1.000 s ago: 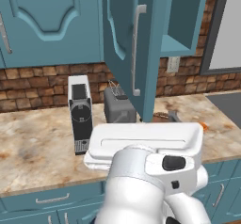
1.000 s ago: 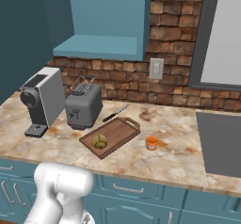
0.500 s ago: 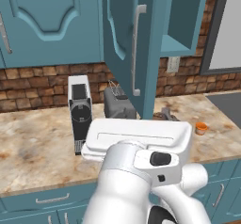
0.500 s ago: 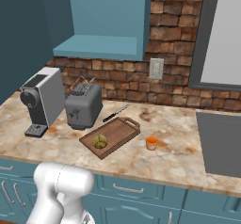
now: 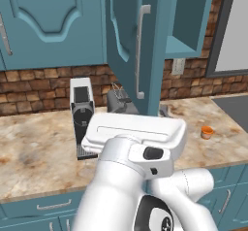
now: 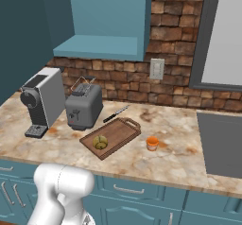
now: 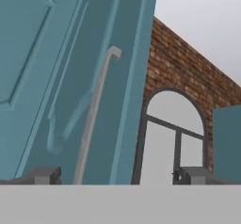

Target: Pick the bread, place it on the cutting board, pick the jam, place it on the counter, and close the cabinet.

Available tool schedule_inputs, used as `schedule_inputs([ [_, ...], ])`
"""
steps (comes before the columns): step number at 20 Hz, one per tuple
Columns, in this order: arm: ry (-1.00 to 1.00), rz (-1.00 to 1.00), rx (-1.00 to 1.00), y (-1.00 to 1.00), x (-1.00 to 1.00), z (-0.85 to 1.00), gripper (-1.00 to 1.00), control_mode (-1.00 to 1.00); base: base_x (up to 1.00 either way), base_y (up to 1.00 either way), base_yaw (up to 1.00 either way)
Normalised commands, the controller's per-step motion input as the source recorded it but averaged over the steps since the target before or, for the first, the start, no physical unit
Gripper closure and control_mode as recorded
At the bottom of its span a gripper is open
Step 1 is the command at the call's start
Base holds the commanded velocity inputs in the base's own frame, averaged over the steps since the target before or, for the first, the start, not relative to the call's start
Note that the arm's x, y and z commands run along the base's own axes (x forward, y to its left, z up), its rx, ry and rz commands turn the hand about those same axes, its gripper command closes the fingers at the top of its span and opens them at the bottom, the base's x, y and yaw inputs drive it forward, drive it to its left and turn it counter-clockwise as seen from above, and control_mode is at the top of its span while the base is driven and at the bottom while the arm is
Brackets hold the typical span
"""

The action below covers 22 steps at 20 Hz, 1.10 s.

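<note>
The bread (image 6: 99,142) lies on the cutting board (image 6: 118,130), which rests on the counter (image 6: 165,165). Right of the board, the jam (image 6: 152,143) stands on the counter; in the left base view the jam (image 5: 207,132) shows past my arm. The cabinet door (image 5: 131,45) hangs open with its silver bar handle (image 5: 140,50) facing me. My gripper (image 7: 117,177) is open, fingertips (image 7: 43,175) wide apart with nothing between them. It points at the door's handle (image 7: 94,115), close in front.
A coffee machine (image 6: 42,101), a toaster (image 6: 84,106) and a knife (image 6: 116,114) sit behind the board. A dark hob (image 6: 222,143) lies at the counter's right end. The open cabinet shelf (image 6: 99,47) hangs above the toaster. My arm (image 5: 131,176) blocks much of the left base view.
My hand has swung a little to the left in the left base view, uncovering the jam. Bread, board and jam have not moved.
</note>
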Motion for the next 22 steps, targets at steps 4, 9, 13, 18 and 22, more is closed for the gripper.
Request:
schedule_inputs([
  [4,-0.04,-0.02,0.00,0.00,0.13,-0.02,-1.00,-1.00,0.00,0.00,0.00],
  [9,-0.02,-0.03,0.00,0.00,0.10,-0.04,-1.00,-1.00,0.00,0.00,0.00],
  [13,-0.02,-0.04,0.00,0.00,0.12,-0.02,-1.00,-1.00,0.00,0.00,0.00],
  [18,-0.01,-0.03,0.00,0.00,0.09,-0.03,-1.00,-1.00,0.00,0.00,0.00],
  [22,0.00,-0.02,0.00,0.00,0.06,-0.02,-1.00,-1.00,0.00,0.00,0.00],
])
